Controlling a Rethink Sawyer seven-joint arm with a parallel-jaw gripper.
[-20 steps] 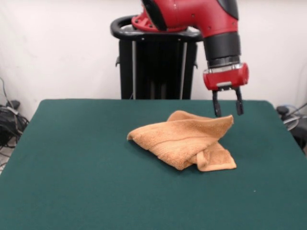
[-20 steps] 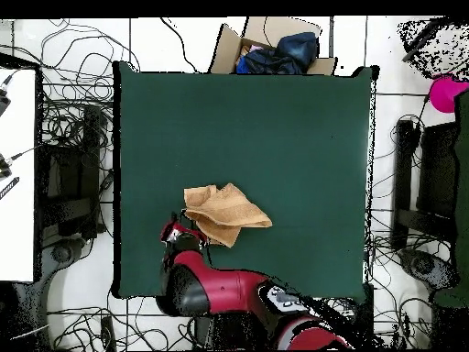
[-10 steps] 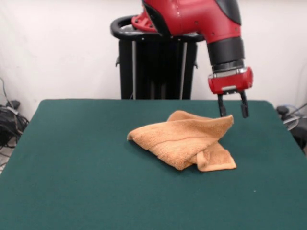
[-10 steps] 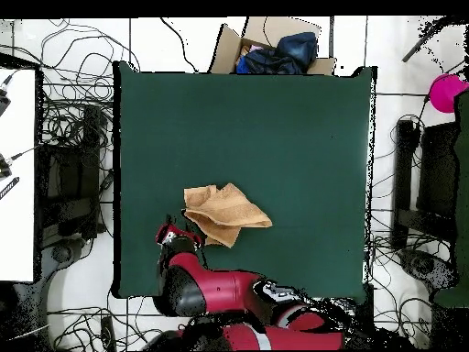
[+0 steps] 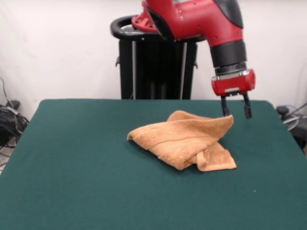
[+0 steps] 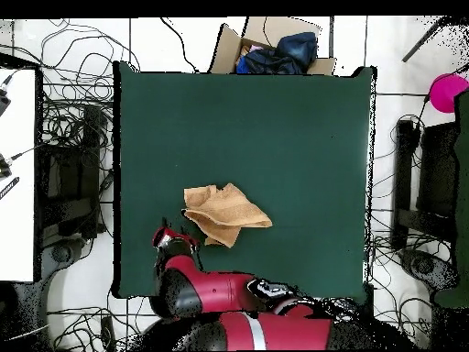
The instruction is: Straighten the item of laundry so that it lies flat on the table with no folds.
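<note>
The orange-tan towel (image 5: 184, 141) lies crumpled and folded over itself near the middle of the dark green table (image 5: 76, 163). It also shows in the overhead view (image 6: 224, 213) on the table (image 6: 275, 128). My gripper (image 5: 236, 113) hangs open and empty just behind the towel's far right corner, a little above the table, apart from the cloth. In the overhead view the gripper (image 6: 169, 238) sits by the towel's lower left.
The black pedestal (image 5: 156, 62) stands behind the table's far edge. A cardboard box with dark clothes (image 6: 275, 48) sits beyond the table's top edge in the overhead view. Cables lie on the floor around the table.
My gripper has moved to the right in the front view, away from the towel's raised corner. The towel has not moved.
</note>
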